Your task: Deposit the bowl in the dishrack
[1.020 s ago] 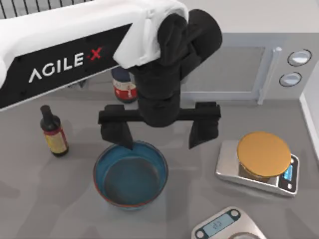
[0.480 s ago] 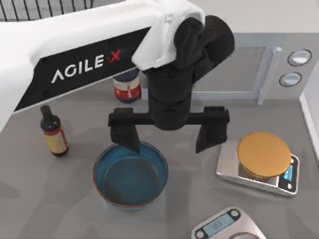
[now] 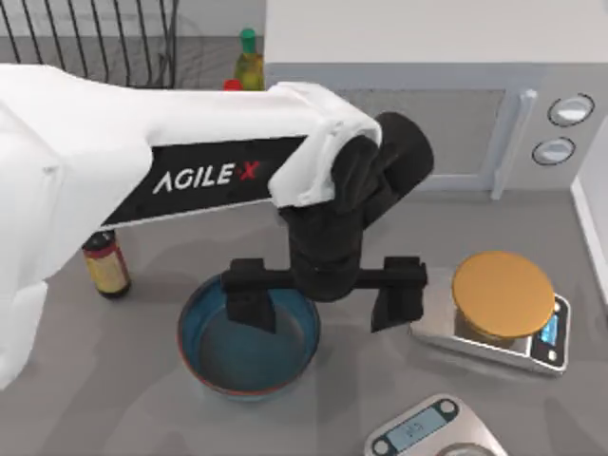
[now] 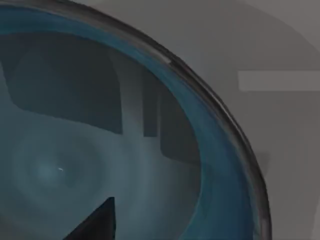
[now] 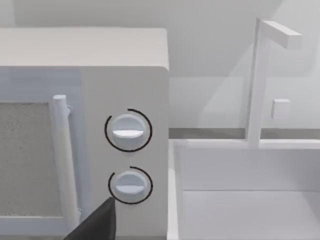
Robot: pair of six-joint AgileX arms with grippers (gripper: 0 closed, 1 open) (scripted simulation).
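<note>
bowl (image 3: 249,334) sits near the table's front edge, left of centre. left gripper (image 3: 325,302) straddles its right rim, fingers apart, one inside the bowl, one outside. dishrack (image 3: 100,43) stands at the back-left corner.

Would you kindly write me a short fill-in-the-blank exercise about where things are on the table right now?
1. One finger of the left gripper is inside the ____.
2. The gold disc rests on a ____.
3. The microwave has ____ round knobs.
4. The left gripper's fingers are ____.

Missing words: bowl; scale; two; open
</note>
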